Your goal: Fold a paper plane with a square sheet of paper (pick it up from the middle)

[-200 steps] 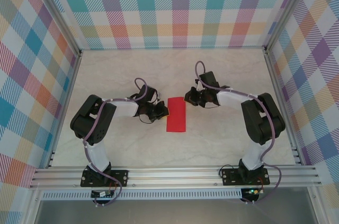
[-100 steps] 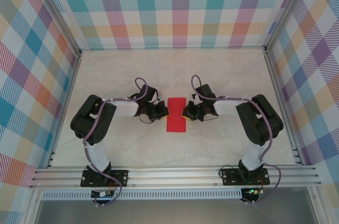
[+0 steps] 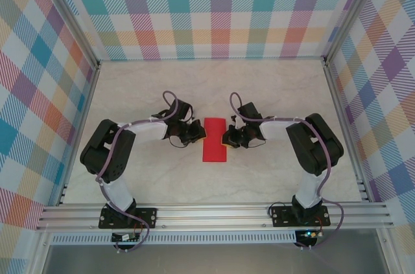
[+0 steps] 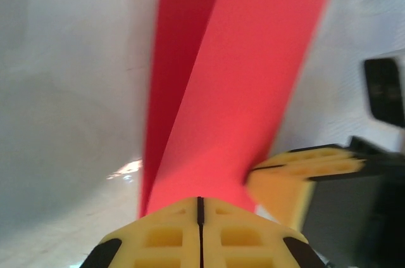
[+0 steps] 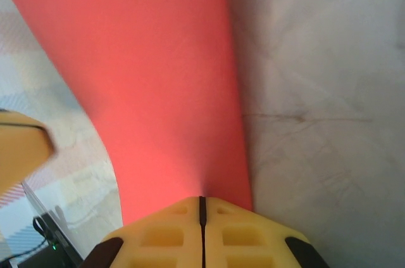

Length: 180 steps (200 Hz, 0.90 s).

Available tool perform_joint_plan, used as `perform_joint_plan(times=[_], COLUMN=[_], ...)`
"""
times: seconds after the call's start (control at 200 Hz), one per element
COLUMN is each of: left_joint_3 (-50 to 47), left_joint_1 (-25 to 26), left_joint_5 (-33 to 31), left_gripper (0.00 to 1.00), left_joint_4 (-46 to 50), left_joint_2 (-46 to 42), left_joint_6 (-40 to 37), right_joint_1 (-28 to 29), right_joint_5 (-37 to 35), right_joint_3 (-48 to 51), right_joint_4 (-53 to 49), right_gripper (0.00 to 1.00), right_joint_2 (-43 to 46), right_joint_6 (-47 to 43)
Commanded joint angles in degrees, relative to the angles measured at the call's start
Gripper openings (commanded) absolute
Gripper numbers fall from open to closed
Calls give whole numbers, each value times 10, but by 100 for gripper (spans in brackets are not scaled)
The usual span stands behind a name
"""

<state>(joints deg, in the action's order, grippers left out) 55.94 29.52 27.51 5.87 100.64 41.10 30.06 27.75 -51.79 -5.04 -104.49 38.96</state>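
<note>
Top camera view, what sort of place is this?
Most likely a robot lab test cell: aluminium frame rails box in a marble-look table, plaid panels form the walls, and a left arm and right arm bolted at the near edge flank a red paper sheet.

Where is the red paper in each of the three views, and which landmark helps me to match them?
Top external: the red paper lies at the middle of the table.
Left wrist: red paper in the centre, from low centre up to the top edge.
Right wrist: red paper at left and centre, bottom to top.
Shared landmark: the pale marbled table.
</note>
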Motion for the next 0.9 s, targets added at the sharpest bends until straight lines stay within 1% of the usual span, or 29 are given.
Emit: perform_joint_plan(times=[0.0,0.17,0.365,0.505,0.575,0.755,0.895], left_joint_3=[35,81,134,168,189,241,256], left_joint_1=[5,10,28,40,47,60,60], left_joint_5=[11,41,58,61,62,41,29], left_gripper=[11,19,24,25,25,25,21], left_joint_4=[6,-17,-15,-9,5,56,70], left_joint_2=[-18,38,90,126,144,188,209], left_joint_6=[0,11,3,0,-6,-29,-38], right_joint_1=[8,8,8,8,8,8,8], right_joint_5=[20,0,-83,-110,-111,-92,-93], right_joint_3=[-19,-8,34,66,81,82,85], right_joint_4=[-47,-19,-4,7,24,40,46], right_gripper=[6,7,8,8,8,8,8], right_joint_2=[-12,21,91,111,117,106,102], right_joint_6=[-60,-33,39,102,121,130,139])
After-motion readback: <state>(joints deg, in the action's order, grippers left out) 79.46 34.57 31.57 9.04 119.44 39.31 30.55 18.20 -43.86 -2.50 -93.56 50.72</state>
